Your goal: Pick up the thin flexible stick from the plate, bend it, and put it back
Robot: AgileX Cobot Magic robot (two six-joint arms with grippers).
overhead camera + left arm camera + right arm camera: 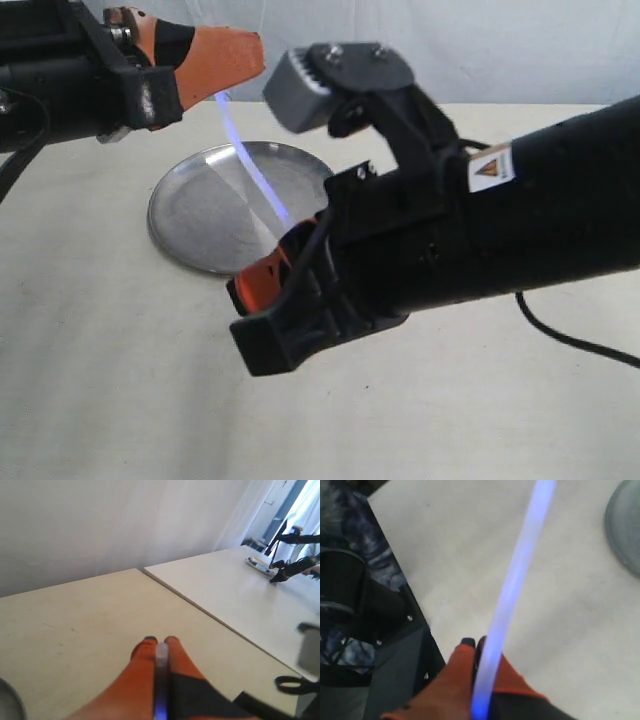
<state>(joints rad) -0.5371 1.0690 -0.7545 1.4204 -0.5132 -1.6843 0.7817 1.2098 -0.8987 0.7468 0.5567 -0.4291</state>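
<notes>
Slipping is the chief risk: the orange-fingered right gripper (262, 278), nearest, is clamped on one end of the thin translucent bluish-white plastic stick (255, 170), which could pull free if over-bent. Long axis: diagonal and slightly bowed, rising above the round silver-grey metal plate (185, 215) to the far left gripper (240, 55), which pinches the other end.

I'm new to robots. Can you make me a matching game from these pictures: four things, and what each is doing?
1 stick
2 plate
3 left tool
4 right tool

A shut on the stick's lower end in the wide picture
B lies on the table
C shut on its upper end there
D bluish, held in the air

Pairs: 1-D, 2-B, 3-C, 4-A
</notes>
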